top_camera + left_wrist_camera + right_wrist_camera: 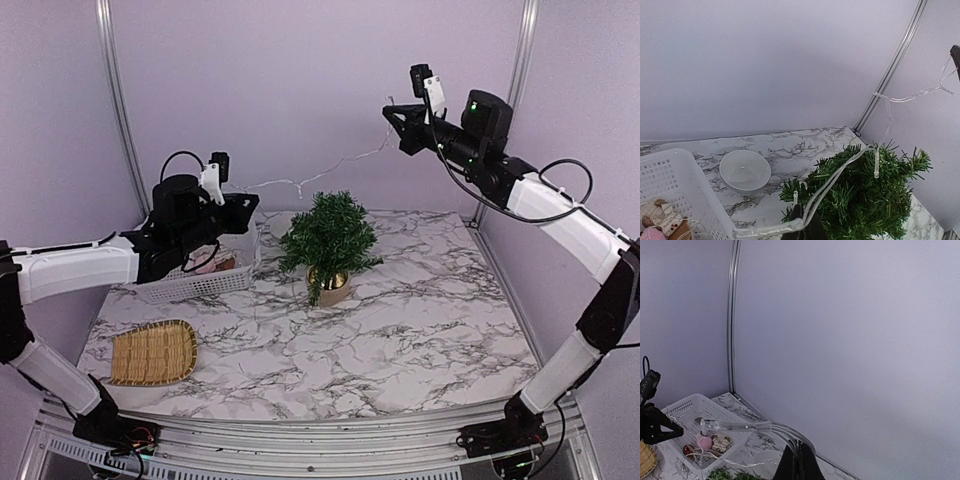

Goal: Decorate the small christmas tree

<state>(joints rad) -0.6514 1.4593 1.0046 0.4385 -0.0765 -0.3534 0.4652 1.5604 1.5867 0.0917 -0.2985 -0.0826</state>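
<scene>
The tree [330,240] is seen in its pot at the middle of the table [420,340], near a white basket [200,285]. A light string [335,168] is held over it, pinched in the closed left gripper [252,205] and the raised, closed right gripper [388,112].
</scene>
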